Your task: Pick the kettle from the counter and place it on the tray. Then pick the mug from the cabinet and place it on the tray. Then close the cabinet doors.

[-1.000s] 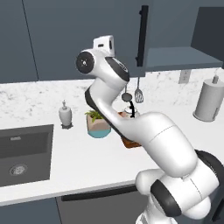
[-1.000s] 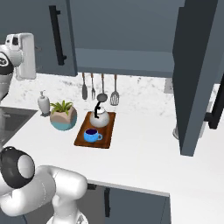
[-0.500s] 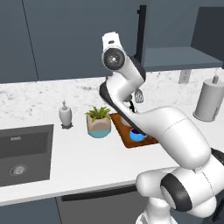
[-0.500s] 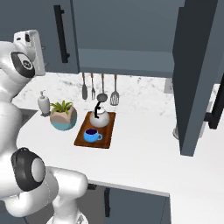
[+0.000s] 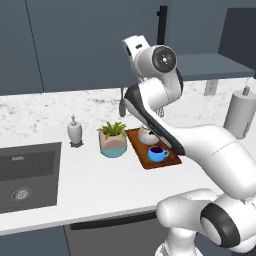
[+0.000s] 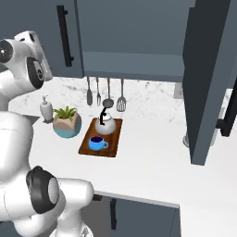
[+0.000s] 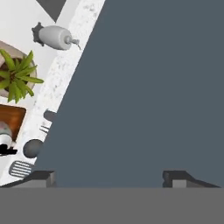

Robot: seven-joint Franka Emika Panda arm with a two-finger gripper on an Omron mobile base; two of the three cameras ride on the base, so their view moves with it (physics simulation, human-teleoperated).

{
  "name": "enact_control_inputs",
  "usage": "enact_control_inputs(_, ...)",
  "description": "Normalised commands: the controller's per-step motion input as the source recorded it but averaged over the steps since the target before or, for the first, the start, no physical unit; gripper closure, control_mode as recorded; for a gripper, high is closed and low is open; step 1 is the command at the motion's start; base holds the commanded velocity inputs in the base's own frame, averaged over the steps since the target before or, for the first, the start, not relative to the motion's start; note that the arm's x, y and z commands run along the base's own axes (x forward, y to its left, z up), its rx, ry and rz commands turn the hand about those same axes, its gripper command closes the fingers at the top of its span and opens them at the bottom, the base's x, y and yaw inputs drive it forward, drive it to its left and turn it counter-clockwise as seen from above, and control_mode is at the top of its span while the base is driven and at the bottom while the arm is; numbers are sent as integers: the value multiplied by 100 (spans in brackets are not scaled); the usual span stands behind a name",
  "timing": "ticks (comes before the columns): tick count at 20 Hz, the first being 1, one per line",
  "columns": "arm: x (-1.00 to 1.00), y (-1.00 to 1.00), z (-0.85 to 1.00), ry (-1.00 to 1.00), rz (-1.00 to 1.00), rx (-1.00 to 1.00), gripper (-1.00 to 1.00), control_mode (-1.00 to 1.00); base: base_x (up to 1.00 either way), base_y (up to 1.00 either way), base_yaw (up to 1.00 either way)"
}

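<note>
The white kettle [image 6: 106, 125] and the blue mug [image 6: 96, 143] both rest on the dark-brown tray [image 6: 112, 145] on the counter [image 6: 152, 157]. They also appear as the kettle [image 5: 146, 136], mug [image 5: 158, 153] and tray [image 5: 172, 156]. My gripper [image 7: 109, 178] is open and empty, raised high and close in front of the left cabinet door [image 7: 148, 87]. The hand [image 5: 133, 46] [image 6: 33, 42] sits left of that door's black handle [image 6: 65, 36]. The right cabinet door [image 6: 208, 78] swings wide open, baring the shelf [image 6: 134, 60].
A potted plant [image 6: 67, 123] and a white dispenser [image 6: 45, 110] stand left of the tray. Utensils [image 6: 107, 92] hang on the back wall. The dark sink [image 5: 25, 175] lies far left, and a paper-towel roll [image 5: 240, 115] stands at the right.
The hand has moved right along the left door, toward its handle, while the arm's upper links have turned. Kettle, mug and tray have not moved.
</note>
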Motion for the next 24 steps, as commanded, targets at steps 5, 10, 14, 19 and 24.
enact_control_inputs(5,-77,0,0,0,16,-15,-100,-100,0,0,0)
enact_control_inputs(10,-88,0,0,0,16,-11,-100,-100,0,0,0)
enact_control_inputs(14,-75,0,0,0,5,-6,-100,-100,0,0,0)
enact_control_inputs(19,-70,-3,2,0,0,-12,-100,-100,0,0,0)
enact_control_inputs(24,-65,-5,0,1,0,-13,-100,-100,0,0,0)
